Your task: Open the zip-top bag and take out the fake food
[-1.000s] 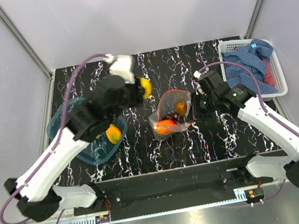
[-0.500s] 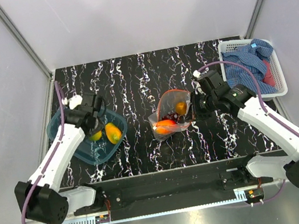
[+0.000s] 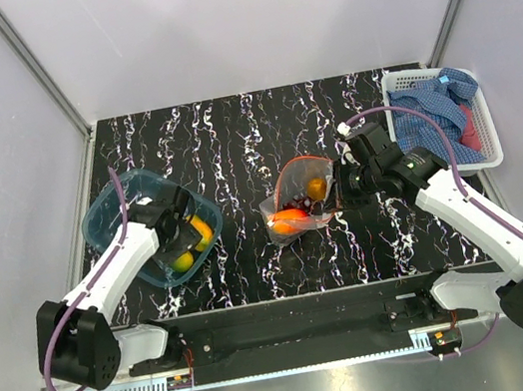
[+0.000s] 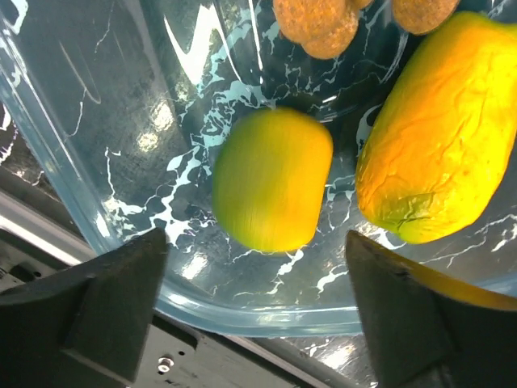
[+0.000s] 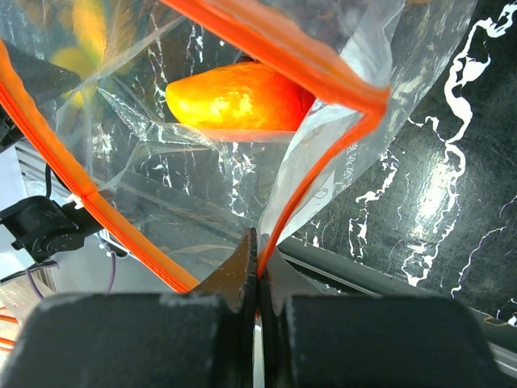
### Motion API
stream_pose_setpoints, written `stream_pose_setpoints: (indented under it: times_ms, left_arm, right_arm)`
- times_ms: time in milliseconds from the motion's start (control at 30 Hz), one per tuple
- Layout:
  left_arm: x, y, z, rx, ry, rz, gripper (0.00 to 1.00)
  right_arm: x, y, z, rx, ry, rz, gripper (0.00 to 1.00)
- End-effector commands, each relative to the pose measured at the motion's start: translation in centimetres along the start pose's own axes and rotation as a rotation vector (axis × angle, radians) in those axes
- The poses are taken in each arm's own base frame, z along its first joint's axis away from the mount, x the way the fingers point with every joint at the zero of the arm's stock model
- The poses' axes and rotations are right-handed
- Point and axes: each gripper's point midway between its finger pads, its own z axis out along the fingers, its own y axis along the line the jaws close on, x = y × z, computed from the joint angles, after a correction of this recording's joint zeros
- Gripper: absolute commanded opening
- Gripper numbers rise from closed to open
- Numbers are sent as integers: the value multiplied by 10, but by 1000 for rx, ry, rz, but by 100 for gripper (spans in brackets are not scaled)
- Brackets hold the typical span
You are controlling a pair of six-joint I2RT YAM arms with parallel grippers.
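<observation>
The clear zip-top bag (image 3: 300,199) with an orange-red zip strip lies open at the table's middle; an orange-red fruit (image 5: 238,97) and an orange (image 3: 316,187) show inside it. My right gripper (image 5: 260,271) is shut on the bag's zip strip at its right edge. My left gripper (image 4: 258,307) is open and empty over the blue tub (image 3: 108,217). In the tub lie a yellow-green lemon (image 4: 271,179), a yellow-orange mango (image 4: 436,129) and small tan balls (image 4: 319,20).
A white basket (image 3: 395,91) with a blue checked cloth (image 3: 439,108) stands at the back right. The tub's near rim (image 4: 242,311) lies just below my left fingers. Grey walls surround the black marbled table.
My left arm swung from mid-table with the lemon to the tub and let it go; the lemon now lies in the tub. The right arm and bag have not moved.
</observation>
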Motion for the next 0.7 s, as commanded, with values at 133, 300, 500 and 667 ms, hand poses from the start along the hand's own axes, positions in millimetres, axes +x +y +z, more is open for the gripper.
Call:
stream_pose_setpoints:
  times_ms: [133, 300, 500, 667]
  left_arm:
    - [-47, -54, -61, 222, -83, 70, 96]
    - [-63, -151, -181, 749, -278, 291, 83]
    - [4, -220, -302, 1300, -390, 611, 70]
    - [56, -250, -311, 1378, -346, 833, 53]
  right_arm:
    - [-13, 16, -8, -54, -43, -42, 0]
    - [-14, 16, -6, -52, -35, -35, 0]
    - [-16, 19, -9, -59, -48, -37, 0]
    - [-20, 22, -15, -66, -71, -44, 0]
